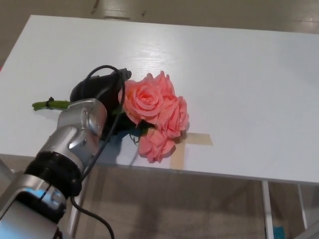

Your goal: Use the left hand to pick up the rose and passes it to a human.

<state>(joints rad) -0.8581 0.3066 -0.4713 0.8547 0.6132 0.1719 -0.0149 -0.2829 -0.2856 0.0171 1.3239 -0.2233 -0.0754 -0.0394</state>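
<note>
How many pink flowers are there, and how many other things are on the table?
Pink roses: 3 blooms in one bunch
Green stem: 1
Tape cross: 1
Robot hand: 1, the left, over the leaves
Total: 6, all on the white table
</note>
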